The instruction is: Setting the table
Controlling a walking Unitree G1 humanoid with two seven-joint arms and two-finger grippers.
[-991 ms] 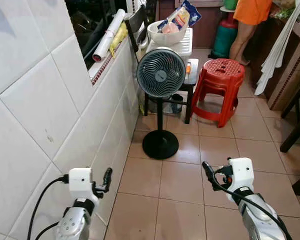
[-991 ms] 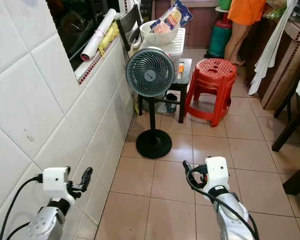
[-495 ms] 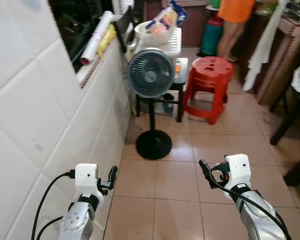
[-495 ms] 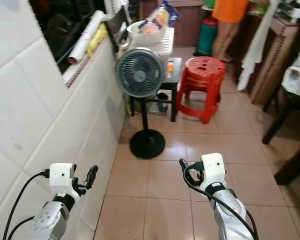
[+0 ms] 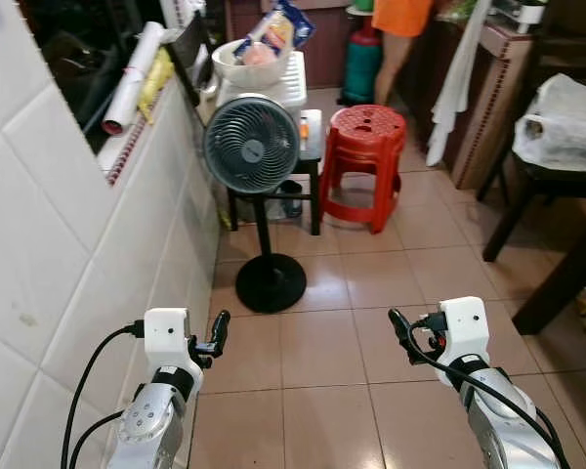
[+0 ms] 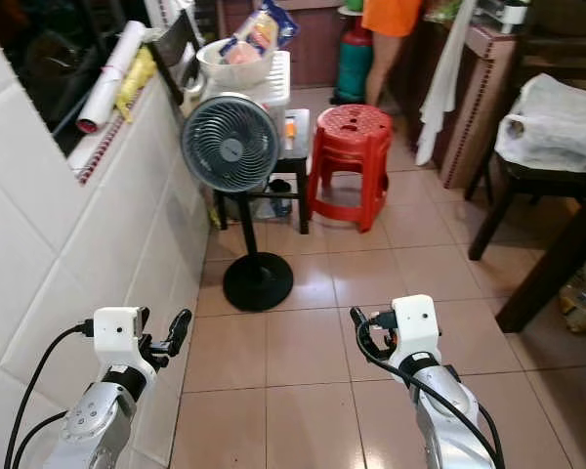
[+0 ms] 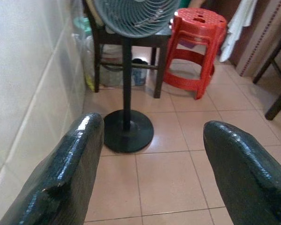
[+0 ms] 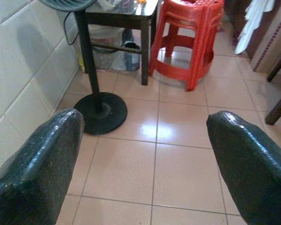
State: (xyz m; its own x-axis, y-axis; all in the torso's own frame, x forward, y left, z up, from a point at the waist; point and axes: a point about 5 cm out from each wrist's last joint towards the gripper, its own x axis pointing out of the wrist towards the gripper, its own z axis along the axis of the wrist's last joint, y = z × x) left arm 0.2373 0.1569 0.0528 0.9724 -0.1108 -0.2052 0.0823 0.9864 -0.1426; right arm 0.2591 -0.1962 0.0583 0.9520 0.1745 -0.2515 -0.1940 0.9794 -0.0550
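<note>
Now we have turned to our right, so the dark chair (image 5: 557, 234) with a white plastic bag (image 5: 566, 122) on it shows at the right edge of the floor. Before, we faced more of the white tiled wall (image 5: 49, 244). We have a table to set, but we carry nothing for it yet.

Our left gripper (image 7: 150, 154) is wide open and empty. Our right gripper (image 8: 145, 154) is wide open and empty too. Both are held low over the tiled floor (image 5: 322, 332).

Ahead stands a fan (image 5: 251, 147), close by the wall. Just beside it is a red stool (image 5: 368, 147). A person (image 5: 400, 29) in orange stands at the far end of the floor.
</note>
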